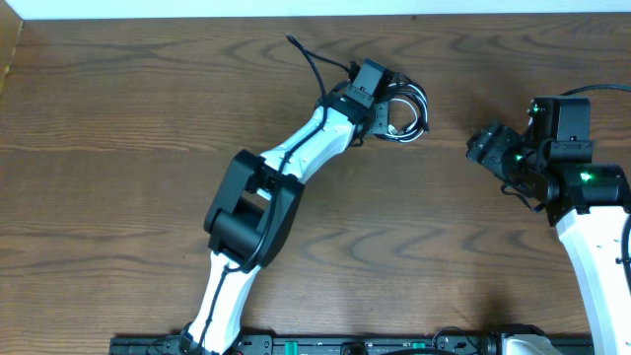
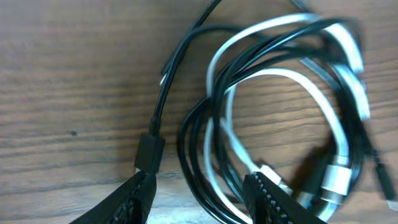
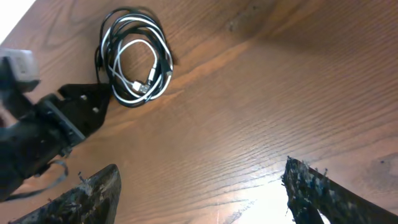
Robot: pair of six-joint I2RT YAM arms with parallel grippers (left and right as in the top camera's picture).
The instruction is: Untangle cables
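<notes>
The cables (image 1: 406,110) lie as one small coil of black and white cords on the wooden table, far centre. In the left wrist view the cables (image 2: 280,106) fill the frame, with a black plug (image 2: 149,152) at the left and silver plug ends (image 2: 336,177) at the lower right. My left gripper (image 1: 385,116) is down at the coil's left side. Its jaws (image 2: 199,196) are open and straddle a few black and white strands without pinching them. My right gripper (image 1: 485,148) hovers to the right of the coil, open and empty (image 3: 199,186), over bare wood. The cables (image 3: 137,59) show at its upper left.
The left arm (image 1: 296,158) stretches diagonally from the front edge to the coil. A thicker black cord (image 1: 308,54) loops off its wrist toward the back edge. A white wall strip (image 1: 296,8) borders the far side. The right arm's base (image 1: 592,227) stands at the right.
</notes>
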